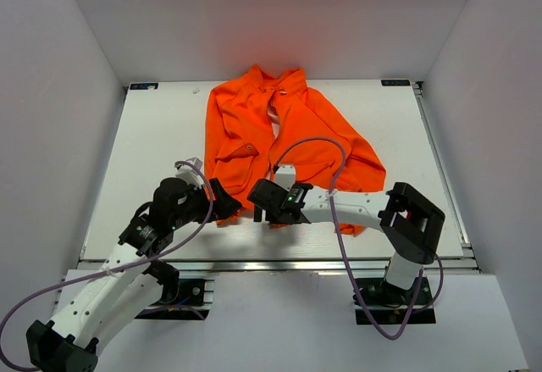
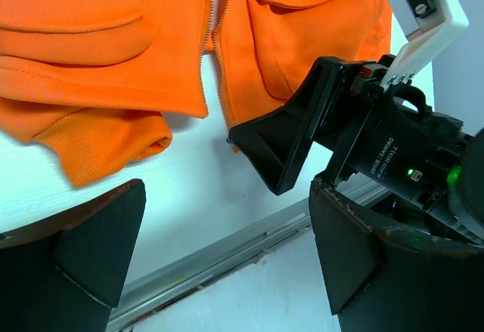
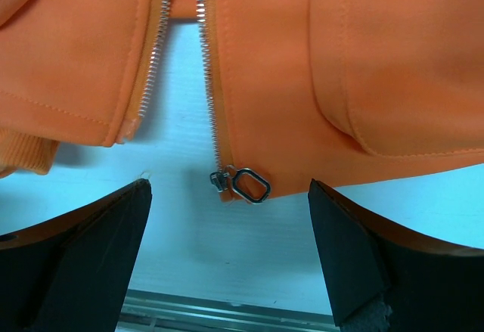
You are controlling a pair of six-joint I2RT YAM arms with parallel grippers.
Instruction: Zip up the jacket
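The jacket [image 1: 284, 130] lies open-fronted on the bench [image 1: 161, 135], collar far and hem next to my grippers. In the top view my arms hide the zipper's base. Only my right wrist view shows the pull ring [image 3: 251, 185] at the hem, its tooth rows apart. My left gripper [image 2: 227, 218] and right gripper [image 3: 228, 192] are released and empty. Both wrist views cut off the sleeves.

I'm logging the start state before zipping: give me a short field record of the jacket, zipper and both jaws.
jacket: orange, spread on table, front open
zipper: undone, tooth rows apart at hem
zipper pull: at hem end of one row
left jaws: open, empty, near hem
right jaws: open, empty, facing zipper pull
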